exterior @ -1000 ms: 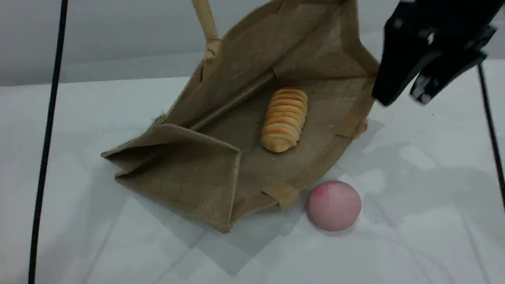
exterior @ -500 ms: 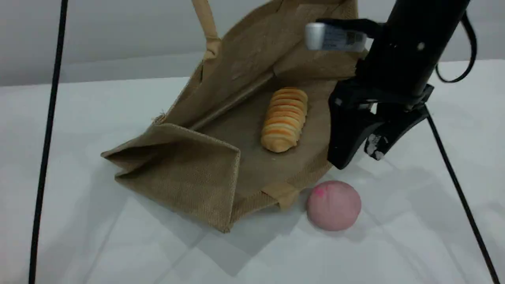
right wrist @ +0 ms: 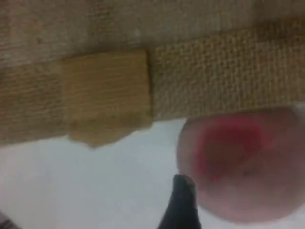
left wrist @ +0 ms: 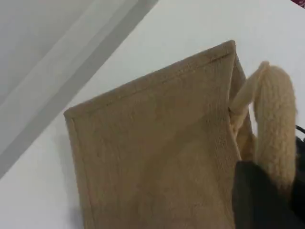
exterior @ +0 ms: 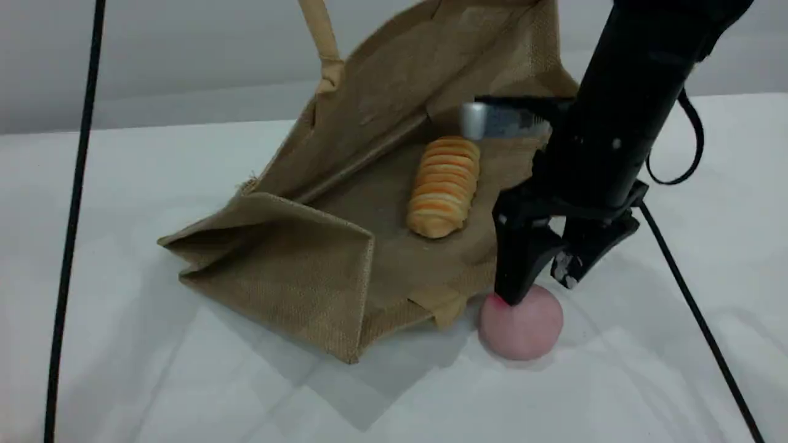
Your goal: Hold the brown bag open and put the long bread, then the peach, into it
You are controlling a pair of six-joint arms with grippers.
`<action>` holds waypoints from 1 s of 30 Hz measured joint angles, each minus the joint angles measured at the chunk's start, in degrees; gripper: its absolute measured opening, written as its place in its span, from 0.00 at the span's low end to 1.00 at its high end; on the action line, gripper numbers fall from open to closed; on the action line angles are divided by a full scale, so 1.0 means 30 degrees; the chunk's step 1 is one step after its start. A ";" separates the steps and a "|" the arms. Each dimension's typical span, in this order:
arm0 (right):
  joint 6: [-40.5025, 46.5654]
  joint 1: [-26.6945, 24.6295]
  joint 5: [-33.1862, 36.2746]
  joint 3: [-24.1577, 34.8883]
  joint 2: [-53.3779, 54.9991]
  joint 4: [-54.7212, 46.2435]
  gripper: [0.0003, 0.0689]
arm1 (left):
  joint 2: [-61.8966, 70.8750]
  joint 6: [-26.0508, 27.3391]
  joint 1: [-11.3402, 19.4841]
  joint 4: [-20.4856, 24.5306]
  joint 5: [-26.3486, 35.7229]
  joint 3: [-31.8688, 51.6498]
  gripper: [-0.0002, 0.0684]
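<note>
Plain white table [exterior: 184, 400], grey wall behind. The brown bag [exterior: 295, 271] lies mid-table on its side with its mouth toward the table's right edge. The left gripper [left wrist: 267, 200] is pinched tight on the rope handle [left wrist: 274, 124], holding the top side up. The long bread [exterior: 444, 186] is already inside, on the lower panel. The peach [exterior: 523, 329] sits just beside the bag's lower rim, toward the near edge.

The right gripper [exterior: 537, 289] is spread wide right over it, and one finger looks to be touching the top. I'd centre the jaws so they straddle the ball, since it'll probably roll otherwise. Then lift it over the rim but under the raised side. There's loads of bare table to the right and near edges.
</note>
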 joint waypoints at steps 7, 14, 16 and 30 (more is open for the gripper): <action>-0.0042 0.0244 -0.0826 0.0000 0.0334 -0.0082 0.77 | 0.0000 0.0000 0.0000 0.0000 0.0000 0.0000 0.14; -0.0023 0.0227 -0.1059 0.0000 0.0350 -0.0646 0.64 | 0.0000 -0.0059 0.0000 0.0000 0.0018 0.0000 0.14; -0.0023 0.0227 -0.0834 0.0000 0.0350 -0.0677 0.56 | 0.0000 -0.0082 0.0000 0.0000 0.0018 0.0000 0.14; 0.0907 0.0206 0.0608 -0.0043 -0.0251 -0.2066 0.02 | 0.0000 -0.0096 0.0000 0.0000 0.0001 0.0000 0.14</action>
